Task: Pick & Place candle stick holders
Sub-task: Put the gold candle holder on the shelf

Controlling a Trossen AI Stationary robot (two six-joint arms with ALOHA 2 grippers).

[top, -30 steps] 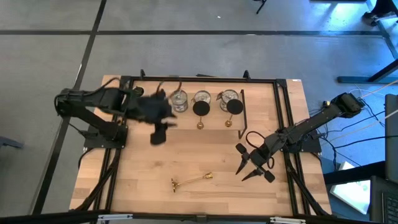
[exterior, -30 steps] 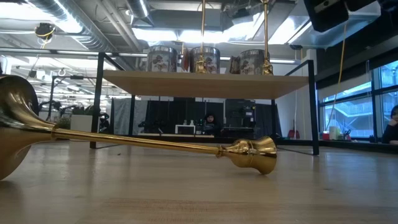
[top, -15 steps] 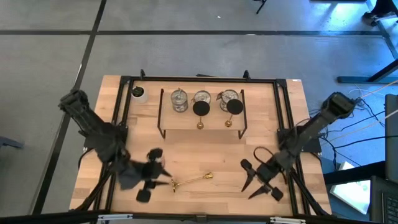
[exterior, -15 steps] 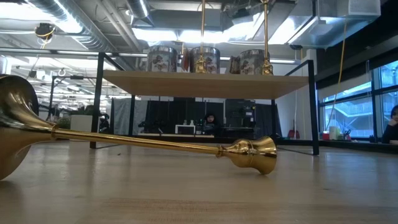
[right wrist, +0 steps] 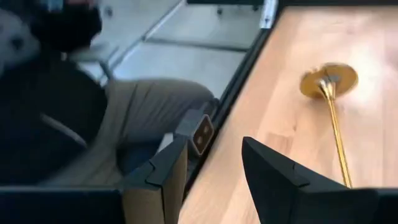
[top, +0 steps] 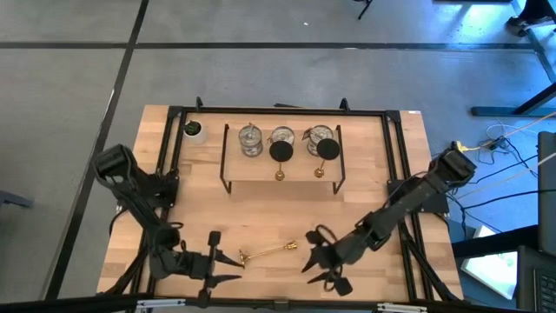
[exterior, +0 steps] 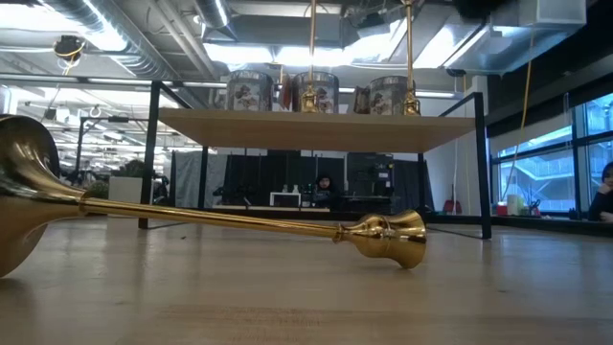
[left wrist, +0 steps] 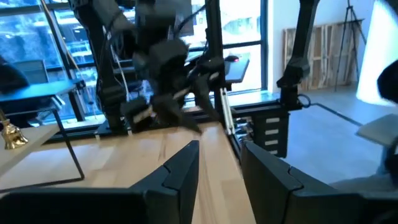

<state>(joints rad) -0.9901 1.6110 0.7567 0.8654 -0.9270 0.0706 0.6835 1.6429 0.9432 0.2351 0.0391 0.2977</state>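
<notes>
**Both grippers well above the table at the near edge, flanking a fallen brass candle stick holder**

High view. A wooden table fills the centre of the frame. In its lower middle one gold-brass candle stick holder lies on its side, disc end toward the lower left. The left gripper sits at the lower left, above and beside that disc end, with nothing between its fingers; a gap separates them, so it is released. The right gripper sits at the lower centre-right, near the stem's other end, fingers likewise apart and empty. Neither touches the stick.

In the upper middle stands a black wire rack carrying three silvery cups in a row. Two more upright brass sticks stand on it, their dark discs face-on. A small white pot with a plant stands in the upper left corner of the table.

Low view. The fallen stick spans the frame's left and middle, flared disc at the far left and knobbed end at centre-right; the rack shelf is above it.

Right wrist view. The stick's disc lies on the wood at the upper right, ahead of the parted fingers.
</notes>
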